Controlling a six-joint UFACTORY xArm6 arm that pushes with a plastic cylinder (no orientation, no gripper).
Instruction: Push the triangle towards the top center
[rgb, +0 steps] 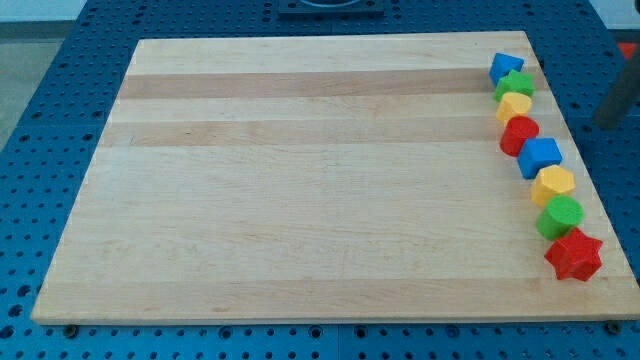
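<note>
While eight blocks stand in a slanting column along the wooden board's (300, 200) right edge, my tip is the blurred dark shape (615, 100) at the view's far right, off the board over the blue perforated table (60, 80). From the view's top downward the column runs: a blue triangle-like block (505, 67) at the board's top right corner, a green block (516, 85) touching it just below, a yellow block (515, 105), a red rounded block (519, 134), a blue block (540, 156), a yellow hexagon-like block (552, 185), a green round block (560, 216) and a red star (574, 255) nearest the view's bottom. Each block touches or sits just beside its neighbours. The blue triangle-like block lies at the column's upper end, to the left of and slightly above the blurred dark shape, well apart from it, with the green and yellow blocks lying nearer that shape. There is no gripper on this rod, so nothing is held, and no block is in contact with the dark shape.
</note>
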